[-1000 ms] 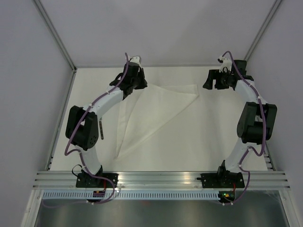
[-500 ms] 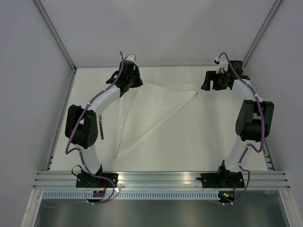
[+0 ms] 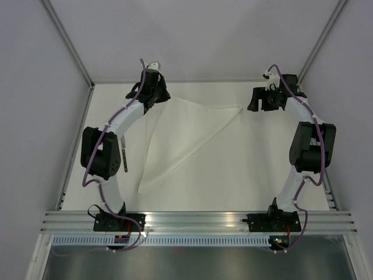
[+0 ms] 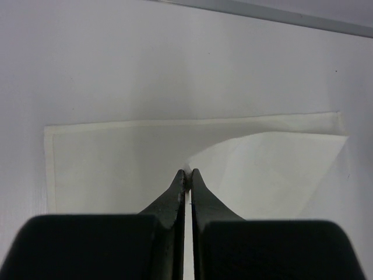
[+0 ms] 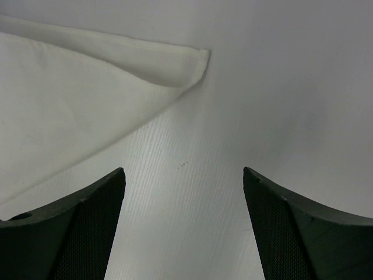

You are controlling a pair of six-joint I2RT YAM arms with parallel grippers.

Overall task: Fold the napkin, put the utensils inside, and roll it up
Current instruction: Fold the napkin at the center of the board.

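Folding is the step we judge to be in hand. The napkin (image 3: 186, 131) lies on the far left-centre part of the table (image 3: 256, 175) as a rough triangle, with one long crease running from its near-left tip to its far-right corner. The left gripper (image 4: 187, 172) is closed tight on a small pinch of the upper layer at the far-left end of the cloth. In its wrist view that layer rises off the flat, hemmed lower layer to meet the fingertips, so the fold is not yet laid down. The right gripper (image 5: 183, 172) stands wide open and holds nothing. It hovers above bare table just beside the napkin's rounded far-right corner, not touching it. A slim dark piece, which we take to be the knife (image 3: 123, 158), lies on the table close beside the left arm (image 3: 108, 157), apart from the napkin.

What worries us is the thin grip. So little cloth sits between the fingers that a tug could pull it free, and the layer would flop back short of the corner beneath. With nothing pinning the napkin, a sideways drag could slide or bunch the lower layer and skew the edges. Letting go from a height would leave a puffy, crooked crease. The left arm's elbow also sits near the knife and could nudge it.
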